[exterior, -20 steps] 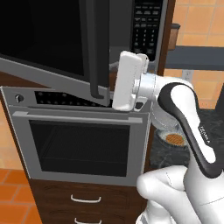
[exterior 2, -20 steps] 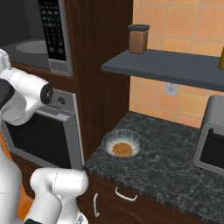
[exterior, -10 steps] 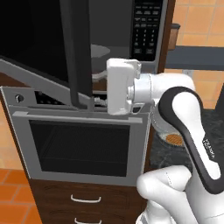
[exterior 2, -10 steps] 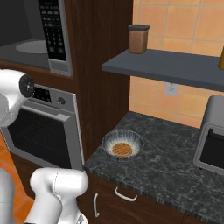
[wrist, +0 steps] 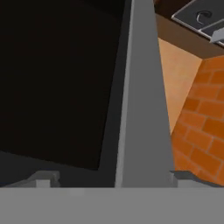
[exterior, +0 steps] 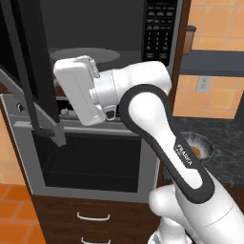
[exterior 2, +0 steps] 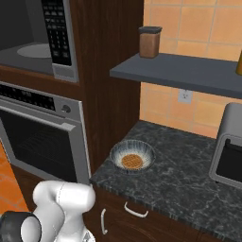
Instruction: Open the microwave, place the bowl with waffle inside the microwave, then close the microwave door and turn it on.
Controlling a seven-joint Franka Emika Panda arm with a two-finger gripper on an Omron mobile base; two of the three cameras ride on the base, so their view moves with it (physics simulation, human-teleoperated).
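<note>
Step 1 of 4 about done: microwave door [exterior: 28, 81] swung wide, cavity of microwave [exterior: 109, 43] and turntable exposed. Gripper [wrist: 109, 177] at door's free edge, fingers [wrist: 43, 178] spread wide, edge frame between them, nothing pinched. Bowl [exterior 2: 132, 156] with waffle [exterior 2: 132, 161] sits untouched on dark counter [exterior 2: 189, 179] right of oven [exterior 2: 42, 137]. Left: load bowl, shut door, start via keypad [exterior: 161, 28]

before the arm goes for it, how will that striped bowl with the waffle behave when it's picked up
The bowl looks rigid, and probably light since it is small and thin-walled. Its wide, shallow shape suggests it sits stably on the counter and should not roll. The waffle lies loose inside, so tilting the bowl could let it slide out.
</note>
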